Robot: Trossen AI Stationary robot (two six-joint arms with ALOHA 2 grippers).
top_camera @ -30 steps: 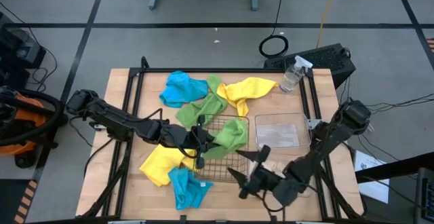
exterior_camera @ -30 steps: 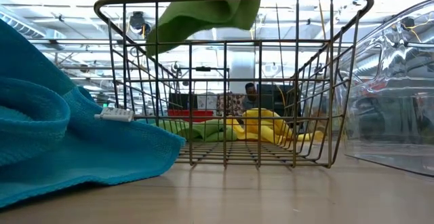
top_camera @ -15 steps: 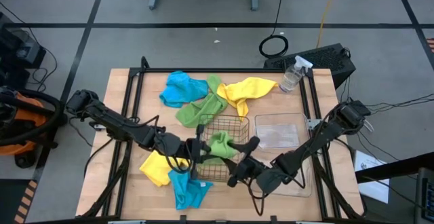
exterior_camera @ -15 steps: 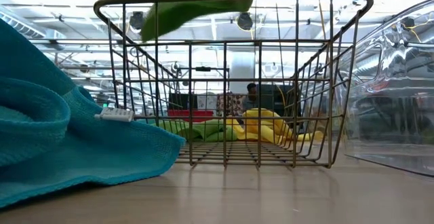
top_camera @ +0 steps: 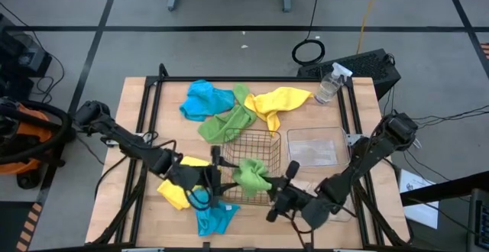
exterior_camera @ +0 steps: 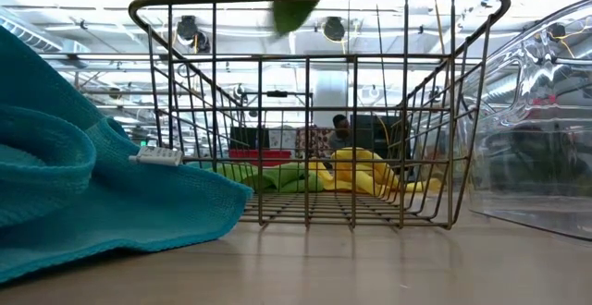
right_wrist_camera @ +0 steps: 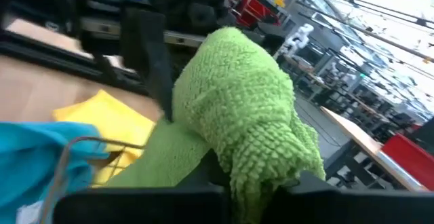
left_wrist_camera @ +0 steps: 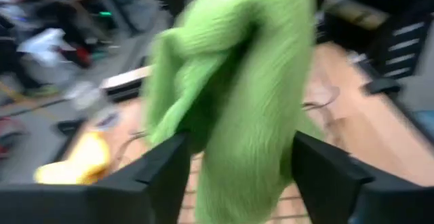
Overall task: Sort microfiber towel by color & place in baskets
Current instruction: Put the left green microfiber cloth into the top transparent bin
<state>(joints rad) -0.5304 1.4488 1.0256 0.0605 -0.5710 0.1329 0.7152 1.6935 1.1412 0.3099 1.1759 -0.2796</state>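
A green towel (top_camera: 250, 174) hangs bunched over the brown wire basket (top_camera: 246, 147), its lower end near the rim (exterior_camera: 289, 9). My right gripper (top_camera: 284, 185) comes in from the table's right and is shut on it. My left gripper (top_camera: 215, 179) is on the towel's left, open, with its two fingers (left_wrist_camera: 159, 176) wide apart on either side of the cloth. A clear plastic tub (top_camera: 317, 149) stands right of the wire basket. Blue (top_camera: 208, 99), green (top_camera: 228, 121) and yellow (top_camera: 280, 101) towels lie at the far side. A yellow (top_camera: 177, 185) and a blue (top_camera: 211, 215) towel lie near. My right gripper pinches a bunched fold of the green towel (right_wrist_camera: 261, 157) between its two fingers, several layers thick. The fingers come at it from the table's right. The towel is lifted over the wire basket and hangs slack. My left gripper has its fingers beside the towel (left_wrist_camera: 237, 115); whether they touch it, I cannot tell.
A clear spray bottle (top_camera: 328, 84) stands at the far right corner. A dark frame (top_camera: 153, 114) runs along the table's edges. The near blue towel (exterior_camera: 83, 194) lies close against the wire basket's near left side.
My right gripper has shut on the green towel. My left gripper has opened, let go of the towel and drawn back toward the near left. The towel has bunched up, shifted toward the near edge and risen above the basket rim.
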